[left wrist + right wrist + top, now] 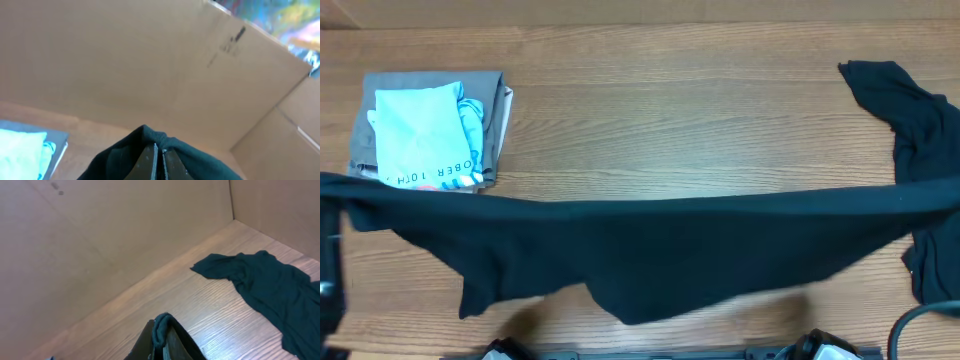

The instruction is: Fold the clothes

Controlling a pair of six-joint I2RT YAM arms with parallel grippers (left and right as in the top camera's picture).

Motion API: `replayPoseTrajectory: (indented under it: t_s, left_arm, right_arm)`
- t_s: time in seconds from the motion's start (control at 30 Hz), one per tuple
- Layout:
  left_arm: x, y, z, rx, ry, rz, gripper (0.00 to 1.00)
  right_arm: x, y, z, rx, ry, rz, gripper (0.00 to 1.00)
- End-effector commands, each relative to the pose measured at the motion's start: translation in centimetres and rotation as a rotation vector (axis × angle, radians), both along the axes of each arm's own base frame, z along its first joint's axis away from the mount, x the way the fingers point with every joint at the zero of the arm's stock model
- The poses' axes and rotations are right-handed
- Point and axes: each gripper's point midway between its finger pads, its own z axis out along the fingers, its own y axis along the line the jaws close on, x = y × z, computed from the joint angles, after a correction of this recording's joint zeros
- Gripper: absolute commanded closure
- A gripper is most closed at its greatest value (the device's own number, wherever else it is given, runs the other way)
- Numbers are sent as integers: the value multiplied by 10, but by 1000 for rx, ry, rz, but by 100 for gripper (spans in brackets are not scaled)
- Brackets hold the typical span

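Note:
A large black garment [640, 235] hangs stretched in a long band across the table, from the left edge to the right edge of the overhead view. My left gripper [159, 152] is shut on a bunched fold of this black fabric [150, 135]. My right gripper [162, 330] is shut on another fold of it [161, 322]. A second black garment [915, 110] lies crumpled on the table at the far right. It also shows in the right wrist view [272, 287]. Both gripper bodies lie at or beyond the frame edges in the overhead view.
A pile of folded clothes sits at the back left, with a light-blue lettered shirt [420, 135] on top of a grey garment [495, 110]; it also shows in the left wrist view [22, 150]. Cardboard walls [100, 240] stand around the wooden table [670, 120].

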Motion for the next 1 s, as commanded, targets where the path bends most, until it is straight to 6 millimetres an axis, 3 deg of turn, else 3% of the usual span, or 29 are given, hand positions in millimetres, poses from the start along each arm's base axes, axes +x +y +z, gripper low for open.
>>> replayPoseTrajectory:
  t_s: [0.0,0.3,0.53,0.7,0.97]
  left_arm:
    - [-16,34,18,-36,-93,117,96]
    - [-35,51,34,-81,-180,125,96]
    - [-29,49,7,-65,-71,139,96]
    - [-5,30,-10,-6,30,142,96]
    - [70,-11,-71,183,298,280,96]
  right_arm:
    - [-2,-3,5,-4,-20,-23,96]
    - [-4,-2,6,4,-26,-27,96]
    - [-5,-6,5,-6,-22,-52,96]
    - [1,-14,2,-7,1,-77,96]
    - [56,-40,-33,64,170,-73,96]
